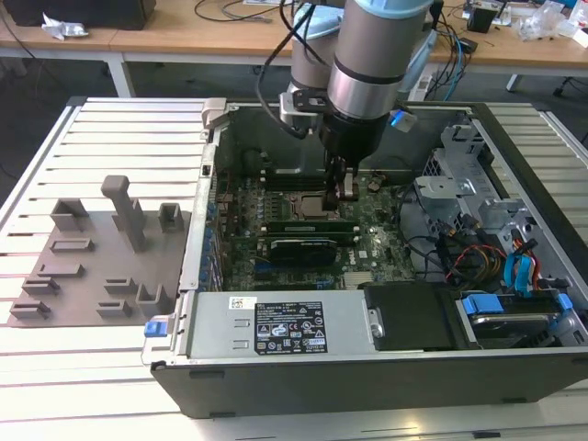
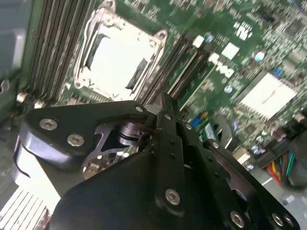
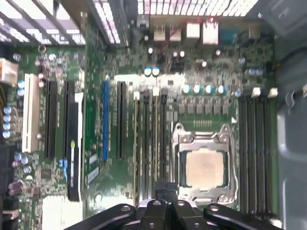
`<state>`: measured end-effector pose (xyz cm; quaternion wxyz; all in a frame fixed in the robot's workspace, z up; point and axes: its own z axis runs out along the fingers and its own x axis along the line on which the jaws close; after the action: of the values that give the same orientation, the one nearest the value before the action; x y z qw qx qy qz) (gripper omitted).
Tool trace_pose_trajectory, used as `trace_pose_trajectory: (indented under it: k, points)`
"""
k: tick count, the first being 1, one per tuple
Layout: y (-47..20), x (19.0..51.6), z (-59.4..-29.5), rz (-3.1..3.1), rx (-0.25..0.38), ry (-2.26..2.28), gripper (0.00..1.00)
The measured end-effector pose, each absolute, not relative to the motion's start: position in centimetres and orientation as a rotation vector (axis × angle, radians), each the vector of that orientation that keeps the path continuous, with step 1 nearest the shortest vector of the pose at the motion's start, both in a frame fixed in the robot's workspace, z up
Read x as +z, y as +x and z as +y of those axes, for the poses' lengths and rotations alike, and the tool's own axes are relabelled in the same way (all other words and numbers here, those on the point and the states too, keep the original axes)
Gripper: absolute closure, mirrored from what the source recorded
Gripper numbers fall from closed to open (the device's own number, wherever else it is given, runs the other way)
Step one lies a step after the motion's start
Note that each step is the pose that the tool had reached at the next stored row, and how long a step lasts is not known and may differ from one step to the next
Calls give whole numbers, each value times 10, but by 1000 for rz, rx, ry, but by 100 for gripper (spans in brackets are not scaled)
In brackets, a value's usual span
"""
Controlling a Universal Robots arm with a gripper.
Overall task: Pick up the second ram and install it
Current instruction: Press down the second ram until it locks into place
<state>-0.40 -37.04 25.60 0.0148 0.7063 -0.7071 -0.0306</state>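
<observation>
Slatted white table (image 1: 110, 124) under everything. Resting directly on it: open computer case (image 1: 367, 367), toward the exterior view's right, and a flat grey fixture plate (image 1: 83, 276) with upright blocks, toward the exterior view's left, just beside the case. Wooden desks (image 1: 211, 41) well behind, strewn with cables.

A slatted white work table (image 1: 110, 129) fills the foreground, and behind it a long wooden desk (image 1: 184, 37) on white legs runs across the room, strewn with cables, with dark grey floor (image 1: 55, 78) showing between desk and table.
</observation>
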Motion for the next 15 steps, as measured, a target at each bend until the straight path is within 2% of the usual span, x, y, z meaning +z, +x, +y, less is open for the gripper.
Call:
trace_pose_trajectory:
  k: [9, 15]
  points:
    - [20, 227, -373, -2199, -94, 2197, 90]
    - [-8, 234, -372, -2204, -86, 2202, 90]
